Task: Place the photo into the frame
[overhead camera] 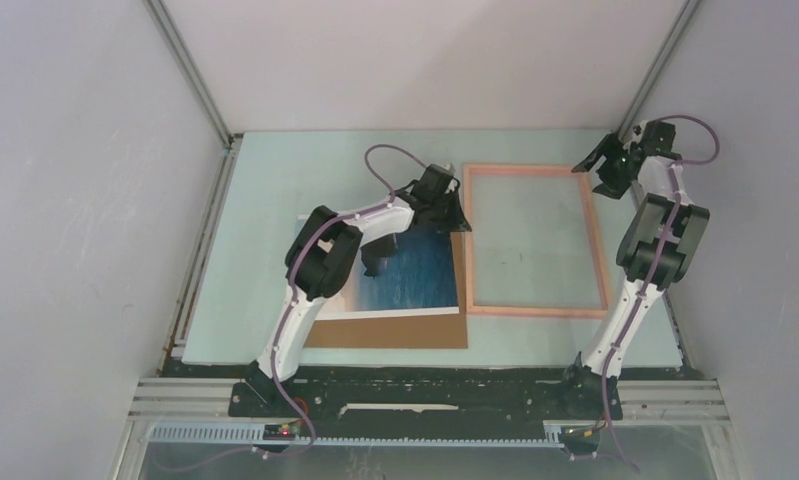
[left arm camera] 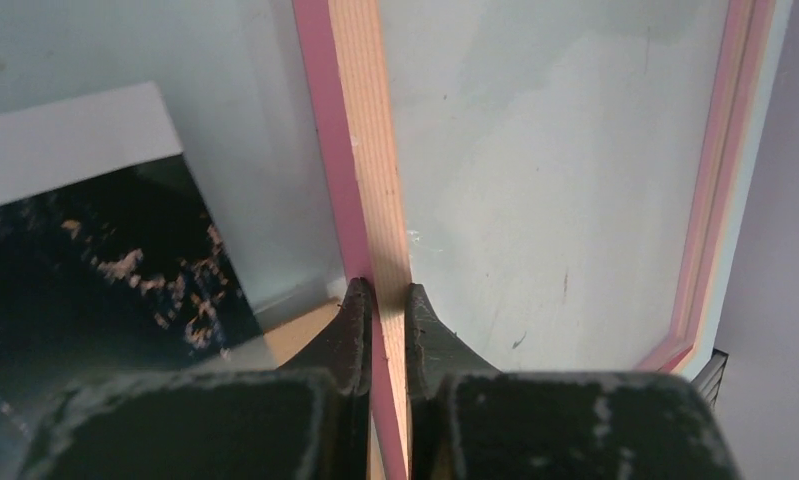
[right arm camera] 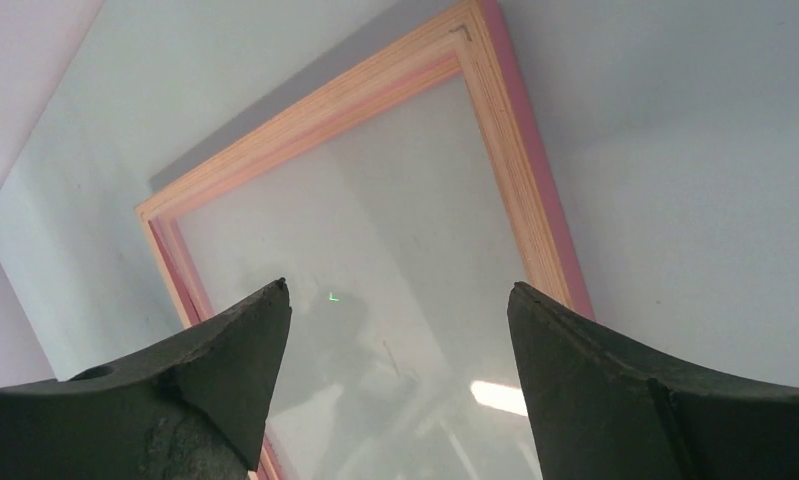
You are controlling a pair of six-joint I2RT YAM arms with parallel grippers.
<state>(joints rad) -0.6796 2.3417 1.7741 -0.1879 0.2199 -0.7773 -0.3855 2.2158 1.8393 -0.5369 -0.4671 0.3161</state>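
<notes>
Salmon-pink frame [overhead camera: 535, 311] clamped in left hand [left arm camera: 385, 300]; right hand [right arm camera: 395, 300] apart.
Pinched thinly, it may slip onto the photo [overhead camera: 415, 275] beside that hand.

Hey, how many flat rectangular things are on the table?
3: the frame at right, the photo left of it, the cardboard sheet under the photo. Others could be hidden beneath.

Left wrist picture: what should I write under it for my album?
Left gripper pinching the pink frame's edge, with the sea photo lying beside it.
</notes>
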